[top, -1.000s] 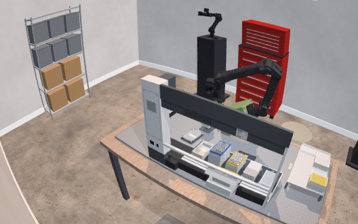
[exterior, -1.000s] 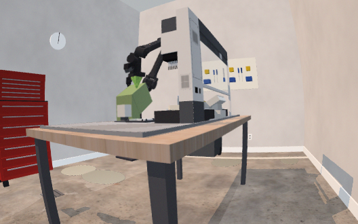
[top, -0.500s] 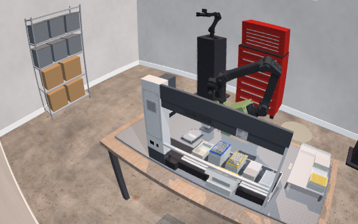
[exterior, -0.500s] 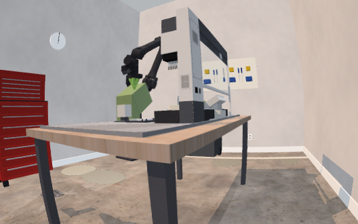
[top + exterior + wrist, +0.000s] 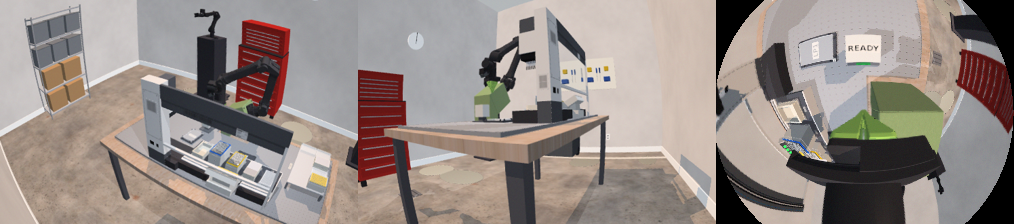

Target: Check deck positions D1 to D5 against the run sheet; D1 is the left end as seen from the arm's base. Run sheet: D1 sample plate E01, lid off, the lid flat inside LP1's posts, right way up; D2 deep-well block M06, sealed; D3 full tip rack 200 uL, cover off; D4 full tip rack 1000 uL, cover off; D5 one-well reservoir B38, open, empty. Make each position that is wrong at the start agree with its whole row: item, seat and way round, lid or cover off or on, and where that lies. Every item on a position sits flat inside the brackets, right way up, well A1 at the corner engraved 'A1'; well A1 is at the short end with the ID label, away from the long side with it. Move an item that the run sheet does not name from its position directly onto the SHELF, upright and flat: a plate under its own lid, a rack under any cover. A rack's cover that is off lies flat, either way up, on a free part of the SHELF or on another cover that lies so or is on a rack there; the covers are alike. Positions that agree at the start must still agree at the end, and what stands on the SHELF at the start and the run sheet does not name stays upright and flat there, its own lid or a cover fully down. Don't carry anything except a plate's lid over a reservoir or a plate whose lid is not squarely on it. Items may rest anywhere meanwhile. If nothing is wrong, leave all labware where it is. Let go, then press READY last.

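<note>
Much of the deck sits behind the gantry, and the labels are too small to read.

In the top view the dark crossbeam (image 5: 234, 119) covers the gripper (image 5: 251, 109) and the back of the deck row. ID labels on the blue-rimmed tip rack (image 5: 220, 148) and yellow-rimmed tip rack (image 5: 236, 159) cannot be made out. In the wrist view the fingers seem to be pressed together, their tips blurred. The exterior view hides the deck behind the white tower (image 5: 541, 61).

a slim matte black jointed arm (image 5: 243, 72) with rounded joint housings and a black gripper (image 5: 491, 81).
</note>
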Controlling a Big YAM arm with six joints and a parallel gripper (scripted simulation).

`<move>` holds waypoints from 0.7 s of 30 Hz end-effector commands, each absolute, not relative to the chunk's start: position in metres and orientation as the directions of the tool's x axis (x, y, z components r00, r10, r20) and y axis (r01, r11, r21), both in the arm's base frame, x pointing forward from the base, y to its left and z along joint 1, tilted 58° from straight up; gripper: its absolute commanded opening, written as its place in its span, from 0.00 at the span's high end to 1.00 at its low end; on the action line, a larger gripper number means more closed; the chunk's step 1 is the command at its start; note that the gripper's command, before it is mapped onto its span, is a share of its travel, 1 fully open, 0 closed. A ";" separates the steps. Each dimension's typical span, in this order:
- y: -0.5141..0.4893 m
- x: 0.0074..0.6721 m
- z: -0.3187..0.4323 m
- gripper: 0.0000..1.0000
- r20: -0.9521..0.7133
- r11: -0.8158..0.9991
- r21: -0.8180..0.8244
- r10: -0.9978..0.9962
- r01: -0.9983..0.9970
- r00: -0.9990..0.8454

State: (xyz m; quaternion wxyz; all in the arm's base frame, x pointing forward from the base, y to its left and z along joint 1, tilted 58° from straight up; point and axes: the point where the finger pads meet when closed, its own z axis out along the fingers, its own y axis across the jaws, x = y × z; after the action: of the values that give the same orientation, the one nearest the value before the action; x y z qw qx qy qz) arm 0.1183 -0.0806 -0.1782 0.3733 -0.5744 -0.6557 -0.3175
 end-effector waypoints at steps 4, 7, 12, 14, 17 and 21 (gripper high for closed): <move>-0.078 0.122 -0.191 1.00 0.842 0.143 -0.013 0.536 0.990 -0.067; -0.071 0.120 -0.192 1.00 0.845 0.143 -0.015 0.531 0.990 -0.063; -0.067 0.120 -0.197 1.00 0.843 0.143 -0.013 0.534 0.990 -0.066; -0.075 0.124 -0.198 1.00 0.831 0.132 -0.003 0.552 0.991 -0.071; -0.058 0.117 -0.199 1.00 0.846 0.143 -0.016 0.529 0.990 -0.063; -0.054 0.117 -0.203 1.00 0.846 0.143 -0.015 0.530 0.990 -0.064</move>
State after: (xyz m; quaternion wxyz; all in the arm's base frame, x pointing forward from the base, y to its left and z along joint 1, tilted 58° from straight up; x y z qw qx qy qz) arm 0.1147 -0.0541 -0.1952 0.3734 -0.5736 -0.6564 -0.3173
